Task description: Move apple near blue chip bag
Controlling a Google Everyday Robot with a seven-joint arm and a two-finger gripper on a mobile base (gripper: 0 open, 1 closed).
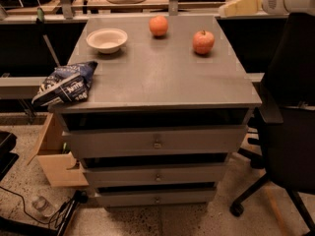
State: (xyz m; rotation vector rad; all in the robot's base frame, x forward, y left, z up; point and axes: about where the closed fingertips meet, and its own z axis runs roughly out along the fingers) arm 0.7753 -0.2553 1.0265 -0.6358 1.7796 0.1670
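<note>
The apple [203, 42], red-pink with a small dark stem, sits on the grey cabinet top [162, 77] at the back right. The blue chip bag [65, 84], crumpled dark blue with white lettering, lies at the top's front left corner and hangs over the edge. My gripper [240, 6], cream-coloured on a white arm, hovers above and behind the top's back right corner, to the right of the apple and apart from it. It holds nothing that I can see.
An orange round fruit [158, 25] and a white bowl [107, 39] sit at the back of the top. A black office chair [288, 117] stands close on the right. An open cardboard box [54, 154] and cables lie on the floor at left.
</note>
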